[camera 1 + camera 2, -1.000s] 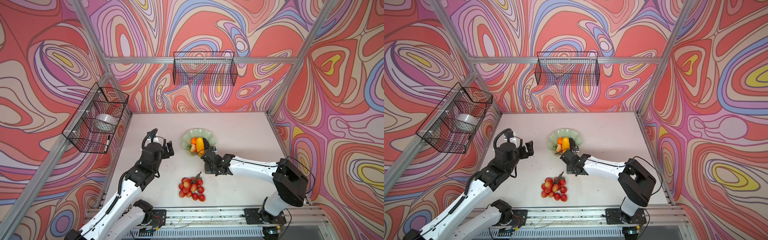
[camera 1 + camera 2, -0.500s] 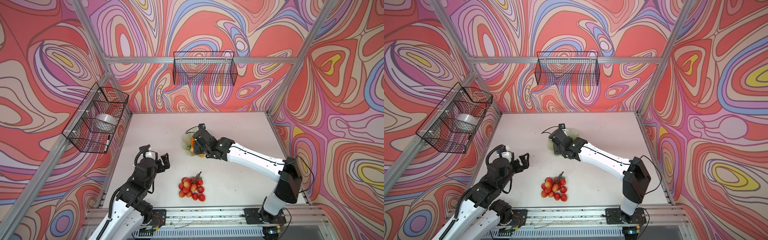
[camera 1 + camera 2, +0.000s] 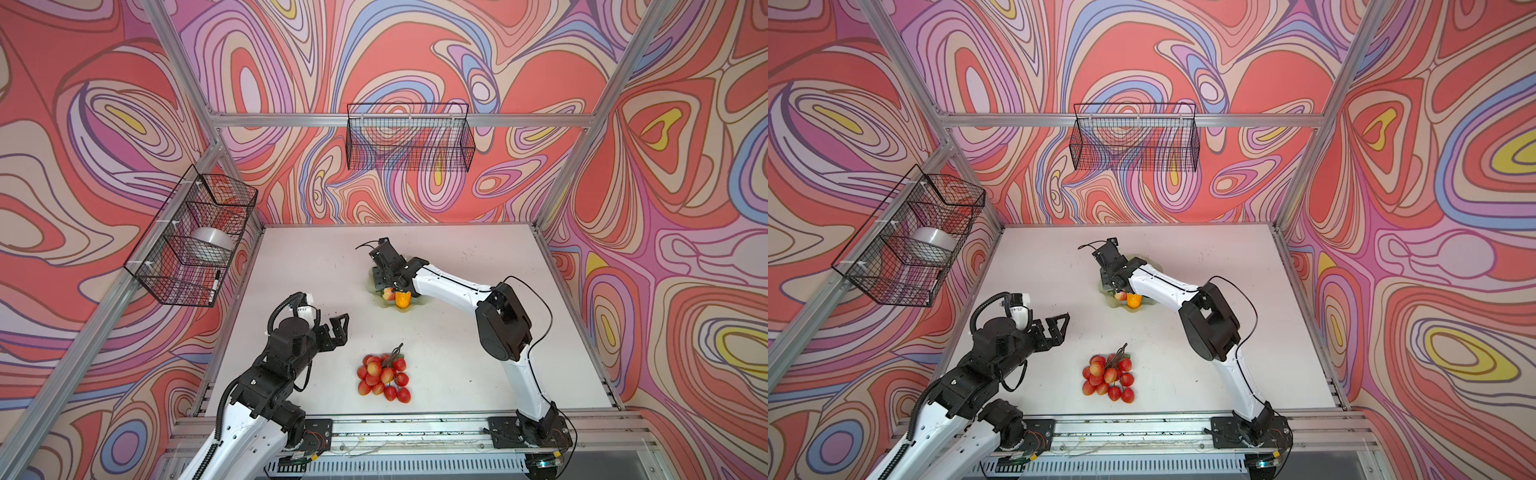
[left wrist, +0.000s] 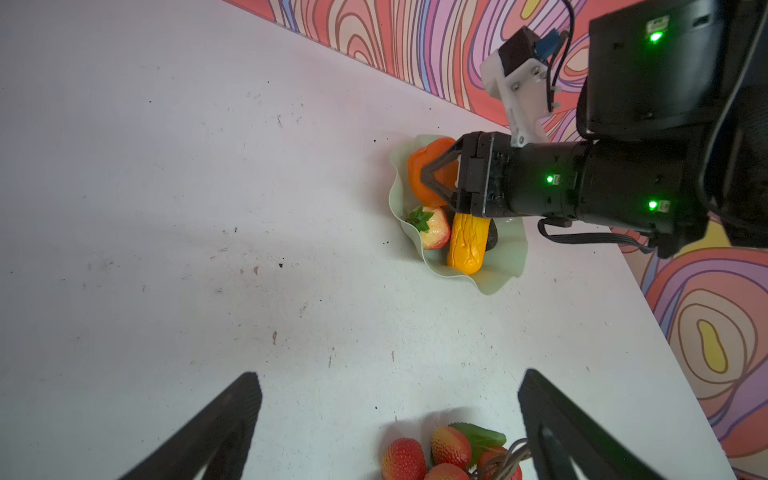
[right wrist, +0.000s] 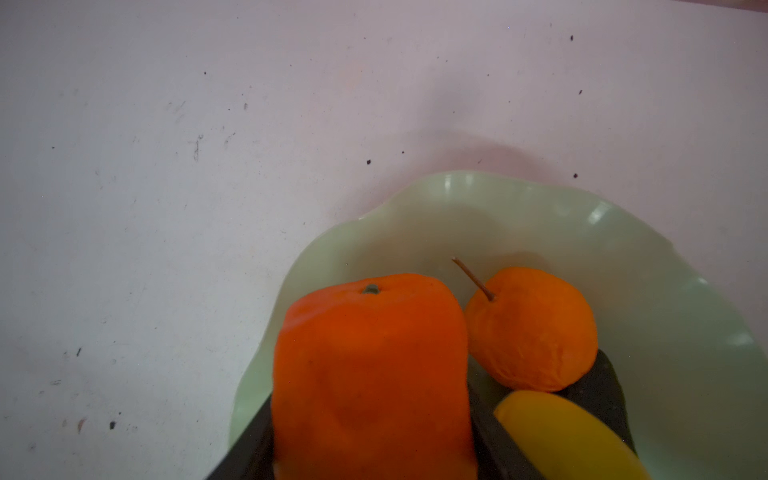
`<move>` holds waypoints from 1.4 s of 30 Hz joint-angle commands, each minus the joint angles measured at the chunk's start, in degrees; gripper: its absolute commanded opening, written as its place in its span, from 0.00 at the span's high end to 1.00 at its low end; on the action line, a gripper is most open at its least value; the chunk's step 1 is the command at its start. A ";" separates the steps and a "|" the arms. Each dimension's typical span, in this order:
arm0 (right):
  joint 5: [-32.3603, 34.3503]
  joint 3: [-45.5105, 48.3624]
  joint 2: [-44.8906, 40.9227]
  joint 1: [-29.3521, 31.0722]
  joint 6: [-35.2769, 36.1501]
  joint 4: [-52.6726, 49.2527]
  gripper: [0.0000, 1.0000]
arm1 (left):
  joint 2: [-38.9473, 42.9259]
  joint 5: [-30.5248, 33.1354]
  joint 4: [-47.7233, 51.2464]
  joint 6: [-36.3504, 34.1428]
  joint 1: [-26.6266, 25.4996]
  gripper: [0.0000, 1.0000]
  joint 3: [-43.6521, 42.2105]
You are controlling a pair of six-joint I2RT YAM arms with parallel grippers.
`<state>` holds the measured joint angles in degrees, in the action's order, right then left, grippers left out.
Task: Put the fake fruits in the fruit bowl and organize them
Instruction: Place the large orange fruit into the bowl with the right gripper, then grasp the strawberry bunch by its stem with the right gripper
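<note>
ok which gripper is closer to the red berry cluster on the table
Left. The left gripper hangs open just left of the red berry cluster, slightly farther back. The right gripper is well behind it over the fruit bowl, closed on the blocky orange fruit.

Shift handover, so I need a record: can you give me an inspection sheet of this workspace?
Surface: white table, speckled with dark flecks.
Job's things: bowl holds round orange, yellow fruit, avocado, red-yellow fruit; berry cluster lies on the table outside.
Clutter: nothing seen.
Grippers: right gripper shut on blocky orange fruit over the bowl; left gripper open, holding nothing.
Cables: black cable loops at right arm's wrist.
Surroundings: patterned walls; side wire basket holds silvery bowl, marker.
</note>
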<state>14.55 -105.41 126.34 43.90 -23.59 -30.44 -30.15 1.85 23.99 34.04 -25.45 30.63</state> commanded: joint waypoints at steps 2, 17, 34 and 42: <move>-1.12 -1.45 1.21 -0.36 -0.13 -0.17 0.39 | -1.11 -2.08 -1.27 -0.97 0.32 0.02 -0.55; -0.74 12.12 -18.76 -0.32 -4.02 5.61 0.23 | -1.14 -2.06 -1.93 -1.33 0.31 0.02 -0.52; -14.53 48.43 -37.09 13.78 -30.57 12.90 0.26 | -1.56 -3.15 -3.11 -1.65 0.32 0.02 -0.47; -15.79 49.94 -35.06 15.57 -34.09 16.17 0.31 | -1.27 -3.29 -2.75 -1.77 0.32 0.02 -0.47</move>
<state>-0.73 -56.29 90.17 58.61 -55.27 -16.05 -31.64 -1.06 22.04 32.60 -25.45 30.63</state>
